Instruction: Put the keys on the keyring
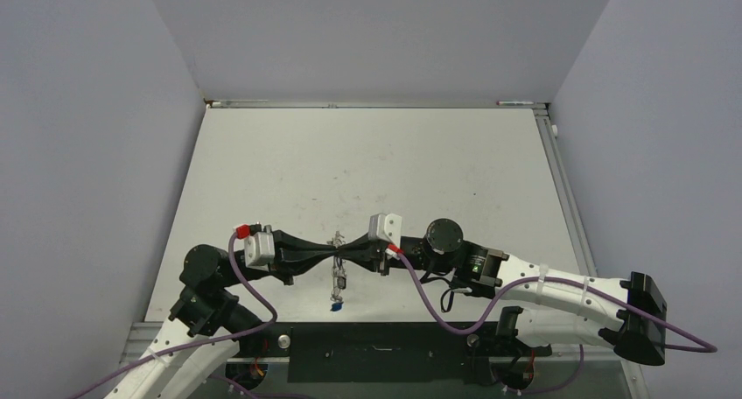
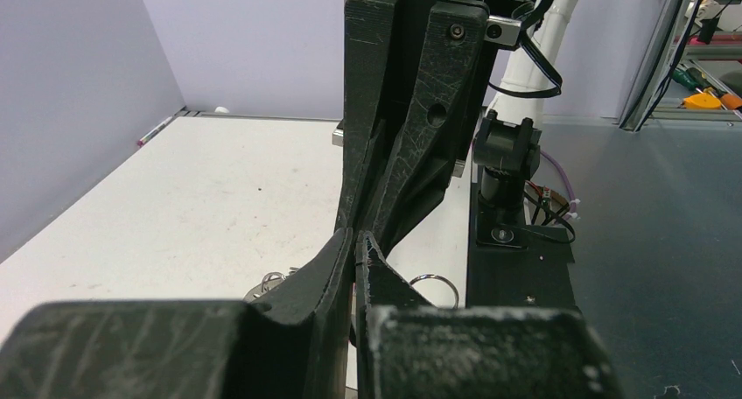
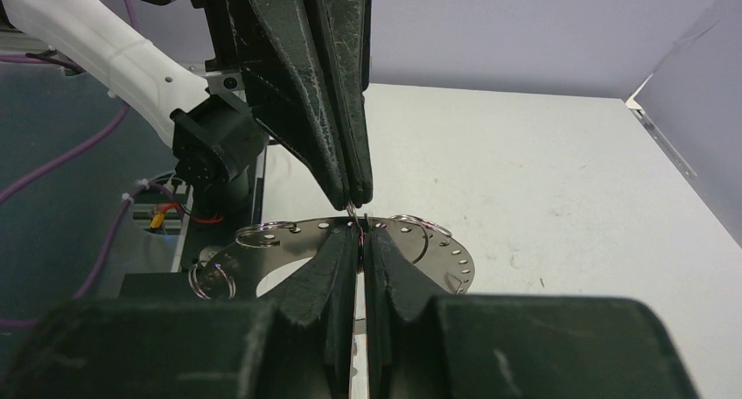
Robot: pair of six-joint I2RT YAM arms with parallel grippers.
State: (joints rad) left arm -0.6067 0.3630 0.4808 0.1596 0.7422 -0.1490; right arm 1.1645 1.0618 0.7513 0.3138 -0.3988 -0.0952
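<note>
My two grippers meet tip to tip above the table's near edge. The keyring (image 3: 437, 246), a flat silvery ring with holes and small wire loops (image 3: 213, 279) on its rim, is held between them. My right gripper (image 3: 360, 234) is shut on the keyring's rim. My left gripper (image 2: 354, 239) is shut on a thin wire loop (image 3: 350, 209) at that same spot. In the top view the grippers touch at the keyring (image 1: 337, 241), and keys (image 1: 338, 283) hang below it, one with a blue tag (image 1: 335, 308). Wire loops (image 2: 435, 282) show beside my left fingers.
The black base plate (image 1: 385, 339) and both arm bases lie along the near edge, close under the hanging keys. The white table (image 1: 376, 171) stretches behind, walled on three sides. Purple cables (image 1: 429, 294) loop near the right wrist.
</note>
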